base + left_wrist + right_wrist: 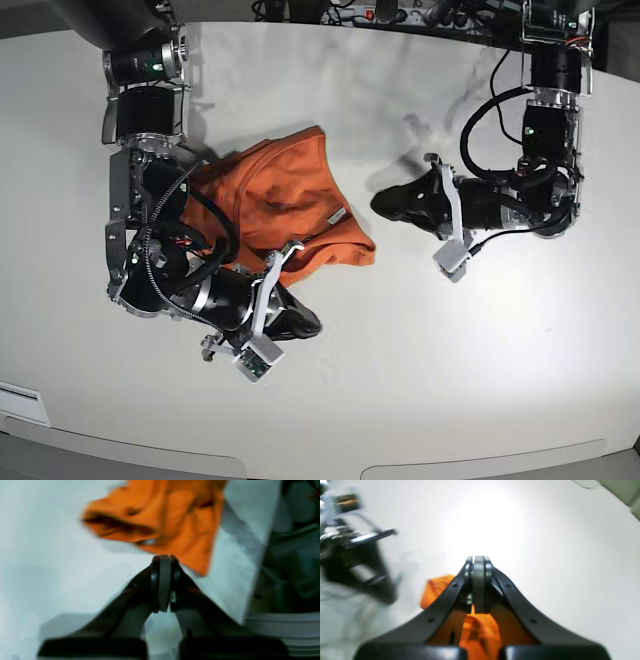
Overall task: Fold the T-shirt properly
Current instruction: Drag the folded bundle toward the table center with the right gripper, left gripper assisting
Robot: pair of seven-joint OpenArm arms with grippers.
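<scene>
The orange T-shirt lies crumpled and bunched on the white table, left of centre, with its white tag facing up near its right edge. It also shows in the left wrist view just beyond the fingertips, and in the right wrist view under the fingers. My left gripper is shut and empty, a little to the right of the shirt. My right gripper is shut and empty, just past the shirt's near edge.
The table's edge runs close by in the left wrist view, with dark clutter beyond it. Cables lie along the back edge. The other arm shows blurred at the left of the right wrist view.
</scene>
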